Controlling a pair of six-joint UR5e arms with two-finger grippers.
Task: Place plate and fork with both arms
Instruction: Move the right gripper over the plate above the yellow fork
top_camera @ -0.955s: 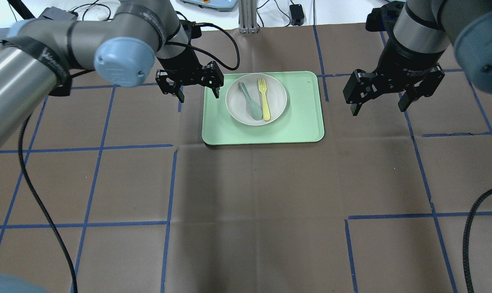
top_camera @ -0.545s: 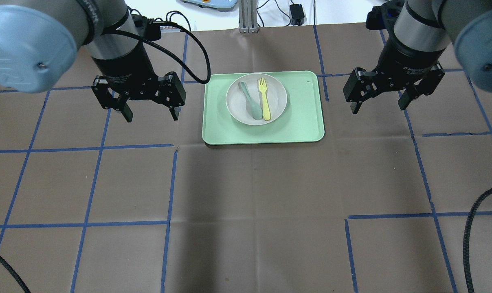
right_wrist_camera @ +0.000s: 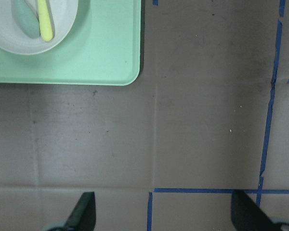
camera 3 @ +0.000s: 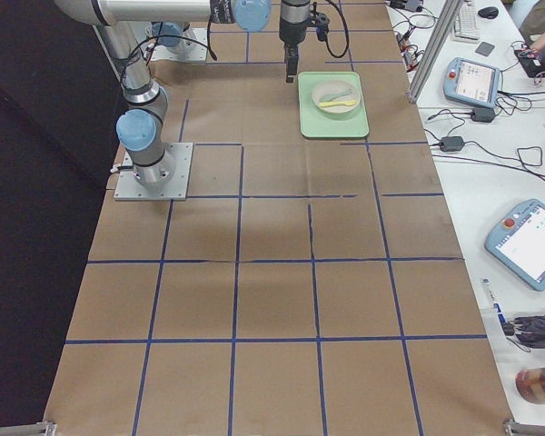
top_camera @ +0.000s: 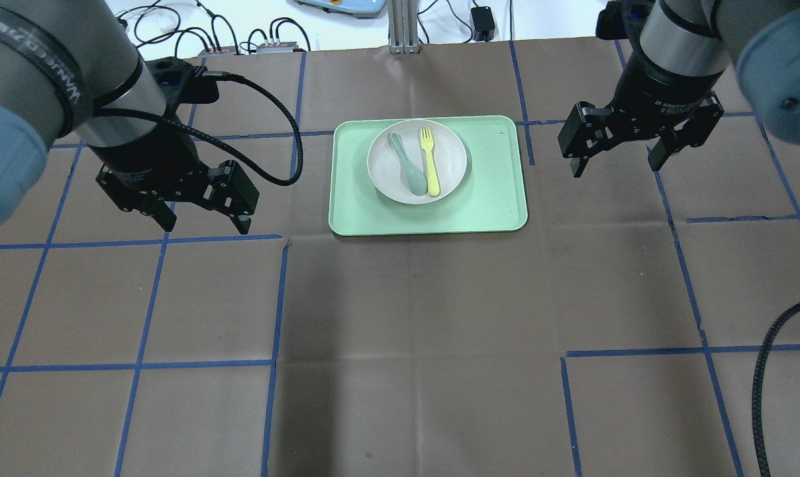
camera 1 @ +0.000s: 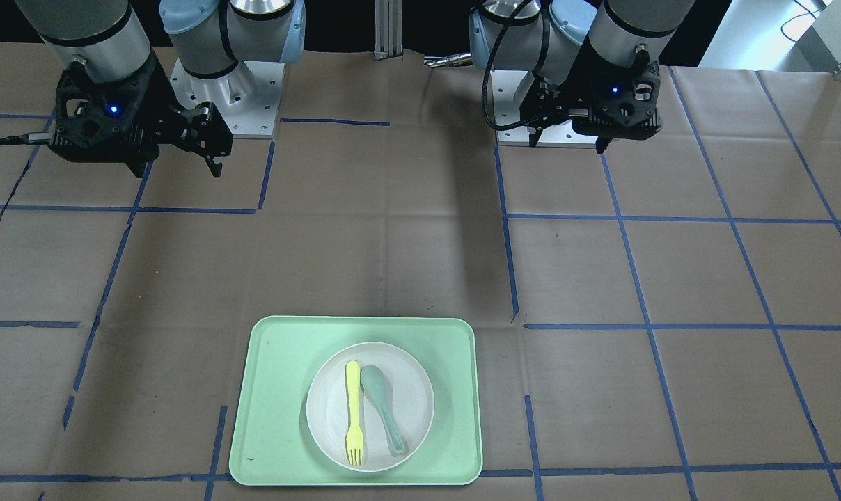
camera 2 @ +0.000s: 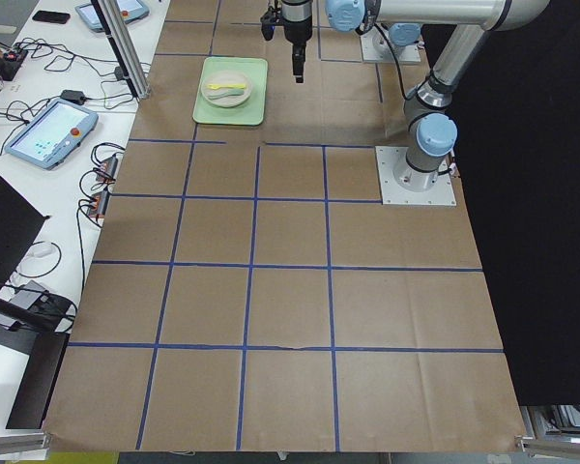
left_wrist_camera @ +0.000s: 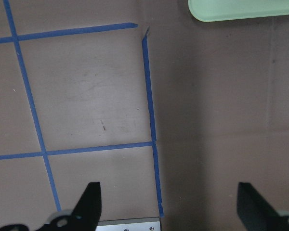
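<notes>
The off-white plate [top_camera: 448, 173] sits on the pale green tray [top_camera: 493, 199]. The pale yellow fork [top_camera: 430, 161] lies in the plate beside a grey-green spoon [top_camera: 406, 165]. The plate [camera 1: 406, 390] and fork [camera 1: 353, 410] also show in the front-facing view, and part of them in the right wrist view [right_wrist_camera: 62, 19]. My left gripper [top_camera: 204, 222] is open and empty over the bare table, left of the tray. My right gripper [top_camera: 617, 164] is open and empty, right of the tray. Both grippers hang above the table, apart from the tray.
Brown paper with blue tape lines [top_camera: 277, 298] covers the table. A black cable [top_camera: 764, 377] hangs at the right edge. Teach pendants and cables lie on the white benches [camera 3: 527, 236] beyond the table's far edge. The arm bases [camera 1: 232, 104] stand at the near side.
My left gripper has swung away from the tray's left edge, leftward and toward the robot. My right gripper has barely moved. Plate, fork and spoon have not moved.
</notes>
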